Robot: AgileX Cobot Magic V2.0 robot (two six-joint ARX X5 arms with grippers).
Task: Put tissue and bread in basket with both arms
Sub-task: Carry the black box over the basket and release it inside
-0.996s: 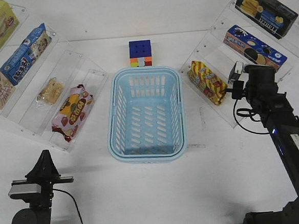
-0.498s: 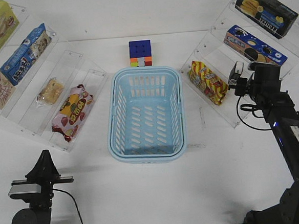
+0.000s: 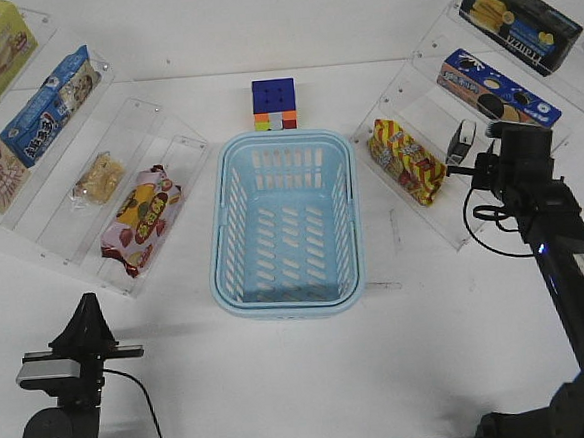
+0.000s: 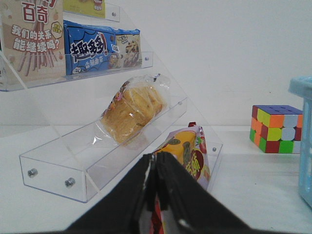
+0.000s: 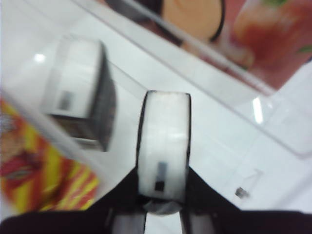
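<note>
front: high, faces forward; wrists: close on racks

Robot lab mock shop; plain white table (image 3: 283, 380), clear acrylic shelves (image 3: 118, 161) of packaged snacks, puzzle cube (image 3: 274, 104)

My way down into the basket (image 3: 280, 155) is open from above. A Rubik's cube (image 3: 274, 105) stands just behind its far rim. My right gripper (image 3: 465, 159) sits inside the acrylic rack (image 3: 442, 213) near the bench's right edge, the yellow-red snack bag (image 3: 405, 160) close beside it. Toward the left edge, the bread (image 3: 99, 178) lies behind a clear shelf lip (image 4: 97, 161), the printed snack bag (image 3: 142, 219) one tier below.
</note>
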